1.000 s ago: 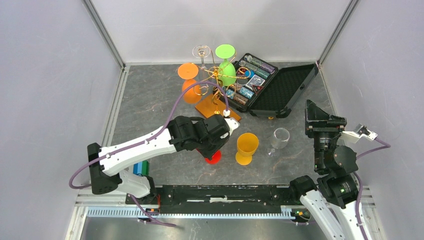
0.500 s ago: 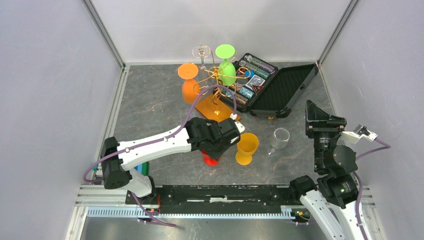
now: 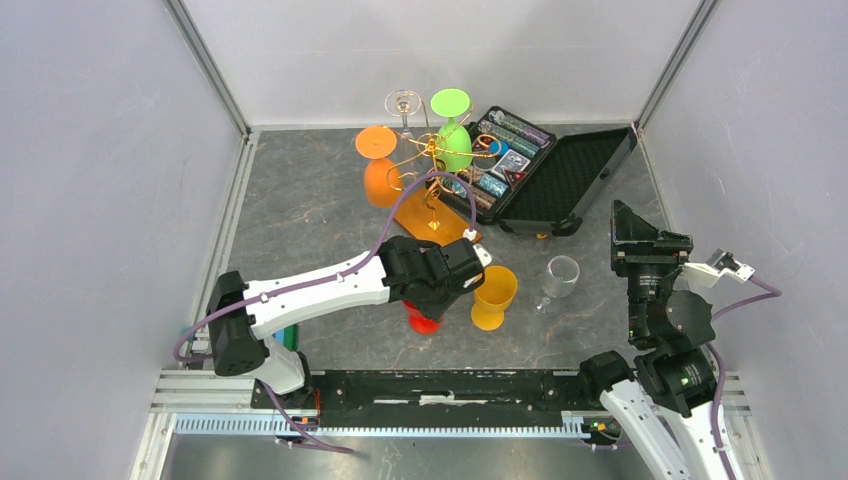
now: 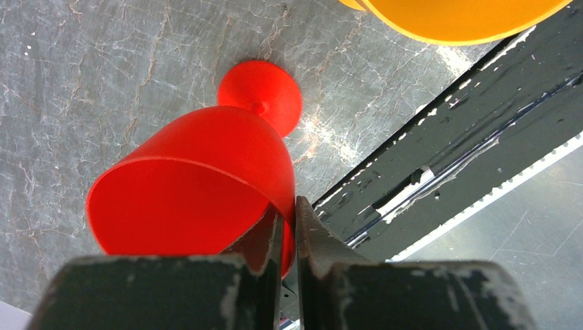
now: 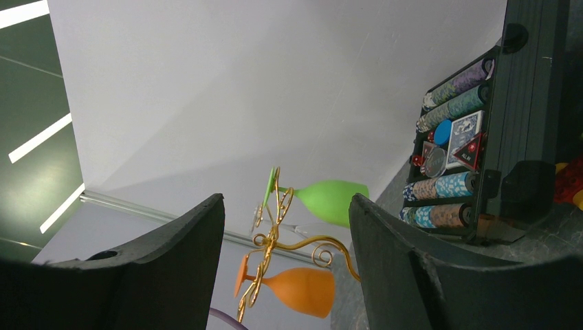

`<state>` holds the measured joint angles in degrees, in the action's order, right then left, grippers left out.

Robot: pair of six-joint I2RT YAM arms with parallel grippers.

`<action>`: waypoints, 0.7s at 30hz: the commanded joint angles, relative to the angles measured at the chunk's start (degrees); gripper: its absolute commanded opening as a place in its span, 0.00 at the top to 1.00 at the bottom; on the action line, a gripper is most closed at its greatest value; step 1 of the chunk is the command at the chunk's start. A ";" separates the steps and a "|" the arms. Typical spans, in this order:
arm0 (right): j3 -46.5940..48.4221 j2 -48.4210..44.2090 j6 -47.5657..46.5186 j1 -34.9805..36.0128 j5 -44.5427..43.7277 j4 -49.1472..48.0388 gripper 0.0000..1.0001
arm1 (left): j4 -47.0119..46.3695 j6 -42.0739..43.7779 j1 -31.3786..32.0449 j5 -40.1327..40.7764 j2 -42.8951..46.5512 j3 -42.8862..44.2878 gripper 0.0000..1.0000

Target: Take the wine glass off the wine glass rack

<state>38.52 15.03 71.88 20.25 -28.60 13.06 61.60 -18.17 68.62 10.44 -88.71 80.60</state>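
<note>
I see the red plastic wine glass (image 4: 206,179) upright on the grey marbled table (image 3: 300,215), at 6 o'clock from the gold wire rack on its wooden base (image 3: 432,160). From above my left arm (image 3: 330,285) hides most of it. My left gripper (image 4: 289,234) pinches its rim, jaws narrow. The yellow plastic goblet (image 4: 454,14) is cropped. My right gripper (image 5: 285,206) gapes empty.

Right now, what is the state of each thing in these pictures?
Red plastic wine glass: upright on table, rim pinched.
Left end effector: shut on that rim.
Right end effector: open, empty.
Yellow plastic wine glass: upright on table.
Clear wine glass: upright on table.
Gold wire wine glass rack: upright, holding green glass, orange glass, second clear glass, inverted.
Black case: lid open.
</note>
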 commanded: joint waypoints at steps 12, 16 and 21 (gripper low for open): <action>-0.47 -0.51 0.11 -0.04 -0.72 -0.21 0.29 | -1.55 1.09 0.20 1.35 5.36 3.75 0.51; -0.47 -0.54 0.12 -0.04 -0.70 -0.10 0.29 | -3.32 2.72 -0.58 2.32 10.47 5.08 0.35; -0.81 -0.78 0.27 -0.04 -0.60 -0.21 0.29 | -9.33 3.99 -3.86 5.32 18.11 5.67 0.16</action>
<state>38.30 14.94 71.92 20.25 -28.58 13.54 59.16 -16.78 67.18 11.49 -77.14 83.61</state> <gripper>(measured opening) 0.712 0.756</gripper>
